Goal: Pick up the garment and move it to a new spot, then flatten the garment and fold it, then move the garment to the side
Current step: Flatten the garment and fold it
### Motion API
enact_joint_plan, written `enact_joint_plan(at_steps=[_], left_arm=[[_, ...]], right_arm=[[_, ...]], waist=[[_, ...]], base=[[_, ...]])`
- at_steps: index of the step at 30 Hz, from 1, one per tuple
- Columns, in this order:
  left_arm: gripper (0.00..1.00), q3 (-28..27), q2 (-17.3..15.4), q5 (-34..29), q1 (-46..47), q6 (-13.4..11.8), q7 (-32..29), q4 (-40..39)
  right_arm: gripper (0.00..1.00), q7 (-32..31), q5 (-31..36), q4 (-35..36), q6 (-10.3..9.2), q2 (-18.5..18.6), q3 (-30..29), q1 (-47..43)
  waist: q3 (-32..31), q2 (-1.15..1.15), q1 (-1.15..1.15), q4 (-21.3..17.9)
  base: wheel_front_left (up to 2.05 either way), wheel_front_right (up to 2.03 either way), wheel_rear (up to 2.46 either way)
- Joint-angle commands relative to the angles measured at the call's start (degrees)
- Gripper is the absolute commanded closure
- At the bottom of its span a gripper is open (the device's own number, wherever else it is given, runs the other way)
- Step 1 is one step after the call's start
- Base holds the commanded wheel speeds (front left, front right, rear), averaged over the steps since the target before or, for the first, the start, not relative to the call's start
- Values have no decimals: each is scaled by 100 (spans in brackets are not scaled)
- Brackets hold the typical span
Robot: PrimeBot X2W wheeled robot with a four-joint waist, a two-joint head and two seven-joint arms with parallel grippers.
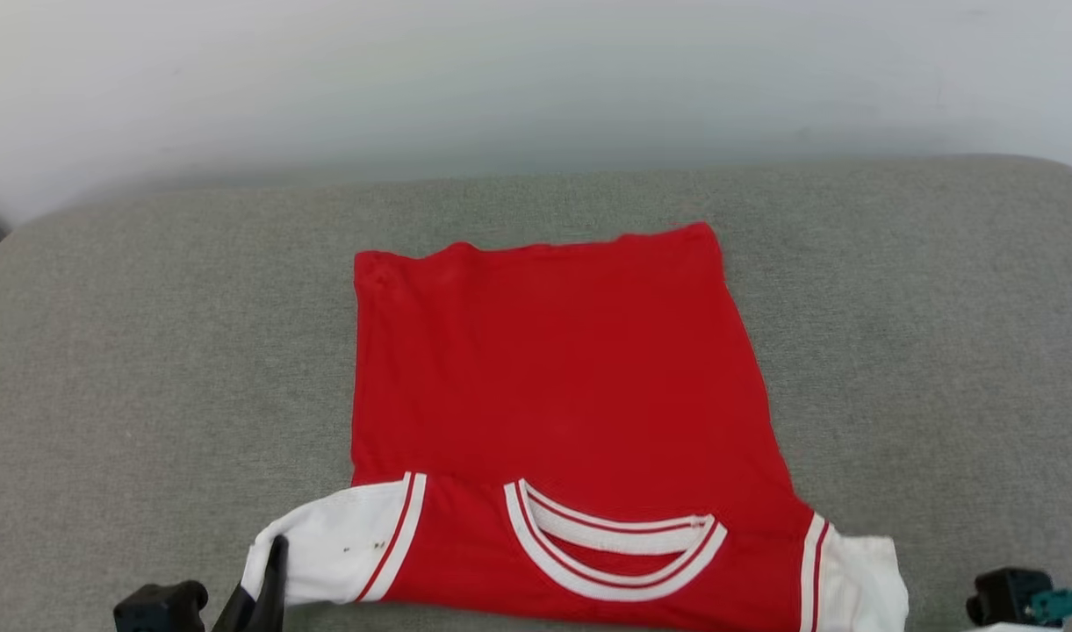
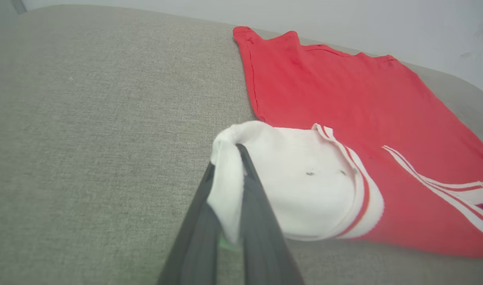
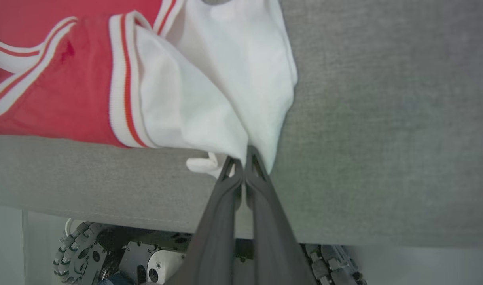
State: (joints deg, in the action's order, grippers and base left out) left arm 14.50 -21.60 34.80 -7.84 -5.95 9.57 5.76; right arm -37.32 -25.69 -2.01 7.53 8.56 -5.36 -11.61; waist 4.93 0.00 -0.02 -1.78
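The garment [image 1: 553, 386], a red shirt with white sleeves and a white-and-red collar, lies spread on the grey cushioned surface, plain side up with the collar toward me; no lettering shows. My left gripper [image 1: 268, 562] is shut on the end of the left white sleeve [image 2: 304, 178], cloth pinched between its dark fingers [image 2: 257, 206]. My right gripper [image 3: 241, 162] is shut on the edge of the right white sleeve [image 3: 233, 79], near the surface's front edge. In the head view the right gripper's dark body [image 1: 1010, 597] sits at the lower right beside that sleeve [image 1: 860, 570].
The grey cushioned surface [image 1: 149, 351] reaches far to both sides of the shirt and ends at a pale wall [image 1: 536, 79] behind. Below its front edge, the robot's wheeled base [image 3: 83, 253] shows in the right wrist view.
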Motion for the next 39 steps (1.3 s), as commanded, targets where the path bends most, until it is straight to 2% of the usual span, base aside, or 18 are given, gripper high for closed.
enact_joint_plan(at_steps=[1, 3, 4, 5, 6, 13, 17, 21, 26, 30, 33, 39], left_arm=[[100, -35, -9, 16, -27, -43, 32, -18], [100, -31, 26, 4, -142, -115, 45, -42], [100, -22, 41, -7, -165, -144, 49, -56], [100, -7, 56, -12, -183, -167, 42, -72], [100, 13, 72, -29, -197, -195, 29, -87], [100, 123, 127, -137, -128, -323, -19, -243], [100, 193, 159, -185, 1, -326, -10, -396], [100, 293, 224, -267, 163, -365, -19, -614], [100, 445, 383, -355, 508, -297, 89, -746], [100, 586, 575, -402, 872, -185, 207, -769], [100, 673, 706, -465, 1077, -107, 305, -742], [100, 791, 887, -596, 1462, 82, 451, -725]], right_arm=[[100, -21, 52, 42, -7, -12, -33, -53], [100, -158, 161, 90, -8, -97, -47, -278], [95, -205, 181, 118, -7, -143, -35, -337], [62, -224, 208, 164, -8, -156, -27, -359], [0, -240, 199, 204, -7, -171, -9, -348], [0, 130, 129, 510, -6, -53, -31, 178], [0, 444, 84, 442, -6, 89, -208, 850], [0, 699, 60, 16, -6, 217, -438, 1859], [0, 684, 200, -948, -6, 435, -565, 3248], [0, 189, 332, -1676, -6, 705, -594, 4224], [0, -432, 514, -2115, -6, 889, -532, 4878], [0, -1556, 838, -2674, -6, 965, -486, 5914]], waist=[[-19, 0, 2, -3], [-57, 0, 2, -4], [-66, 0, 2, -3], [-75, 0, 2, 2], [-81, 0, 2, 6], [-71, 0, 2, 129], [36, 0, 2, 286], [285, 0, 2, 504], [760, 0, 2, 917], [1195, 0, 2, 1302], [1493, 0, 2, 1526], [2001, 0, 2, 1790]], base=[[0, 0, 0], [0, 0, 0], [0, 0, 0], [0, 0, 0], [0, 0, 0], [0, 0, 0], [0, 0, 0], [0, 0, 0], [0, 0, 0], [0, 0, 0], [0, 0, 0], [0, 0, 0]])
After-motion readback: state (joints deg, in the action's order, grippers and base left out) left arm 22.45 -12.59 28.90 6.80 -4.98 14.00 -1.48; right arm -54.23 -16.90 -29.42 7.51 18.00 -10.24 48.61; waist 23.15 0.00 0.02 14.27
